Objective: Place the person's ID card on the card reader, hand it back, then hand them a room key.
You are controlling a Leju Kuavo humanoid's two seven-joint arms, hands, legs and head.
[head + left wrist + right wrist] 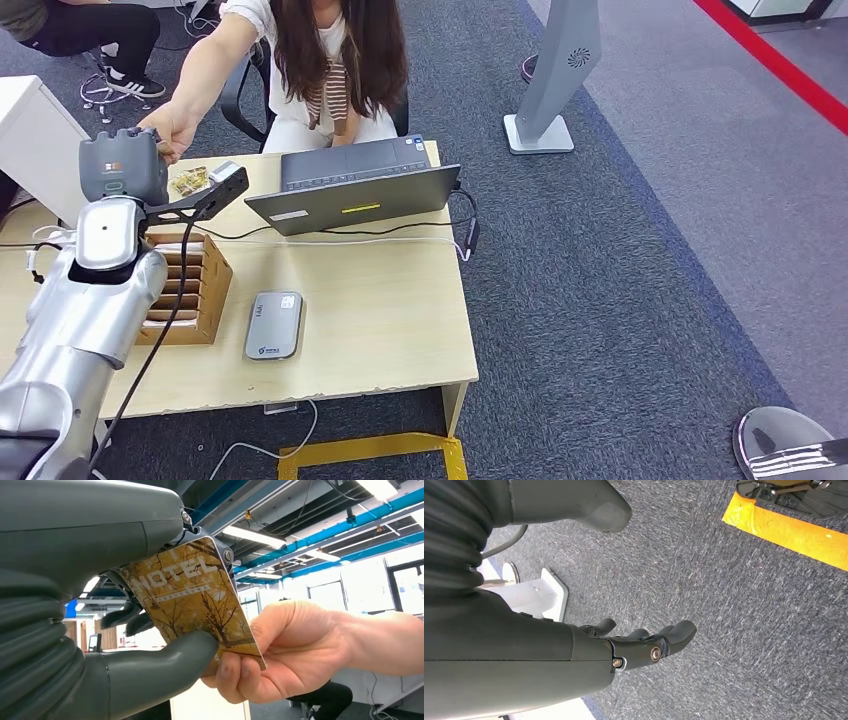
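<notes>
Left wrist view: left hand [125, 645] pinches golden tree-printed hotel key card [192, 600], thumb against fingers [127, 617], offered for takeover; person's hand [280, 650] grips its 5 o'clock corner. Right hand [624, 647] hangs, fingers loosely apart, holding nothing.

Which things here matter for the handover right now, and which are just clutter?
In play:
left hand, holding the room key
person's hand, gripping the key too
card reader
wooden card rack

Lying about:
laptop
cables
grey stand on the carpet
right hand, hanging idle
</notes>
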